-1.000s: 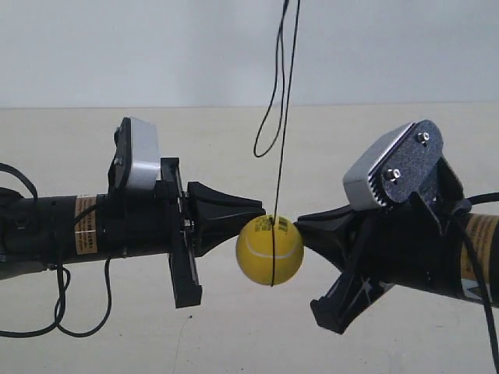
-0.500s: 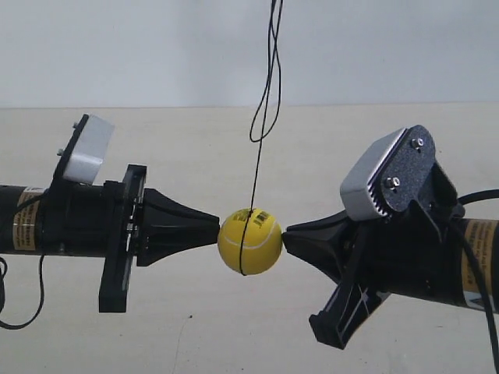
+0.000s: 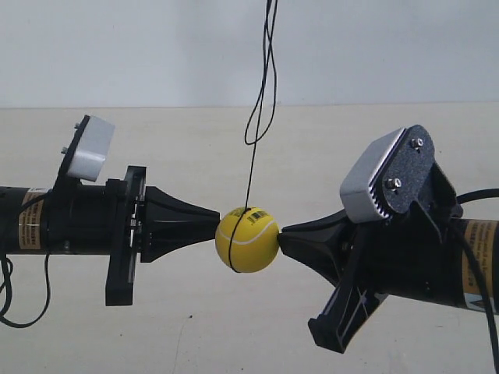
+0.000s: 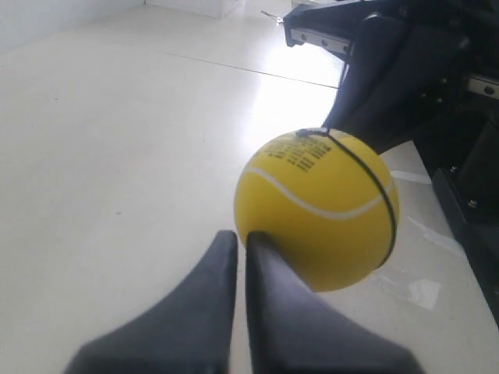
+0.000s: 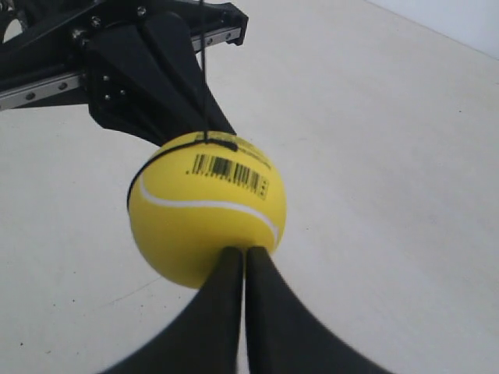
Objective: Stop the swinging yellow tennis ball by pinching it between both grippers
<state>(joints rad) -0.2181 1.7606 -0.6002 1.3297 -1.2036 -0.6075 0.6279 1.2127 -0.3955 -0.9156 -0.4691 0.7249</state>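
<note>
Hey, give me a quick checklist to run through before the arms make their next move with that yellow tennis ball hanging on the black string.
1. Tip of the left gripper touching the yellow tennis ball: ok.
2. Tip of the right gripper touching the ball: ok.
3. Both tips opposed across the ball's middle, exterior view: ok.
4. Thin black string clear of both grippers: ok.
5. Ball fully at rest: cannot tell.
6. Pinch firm enough to hold: cannot tell.
</note>
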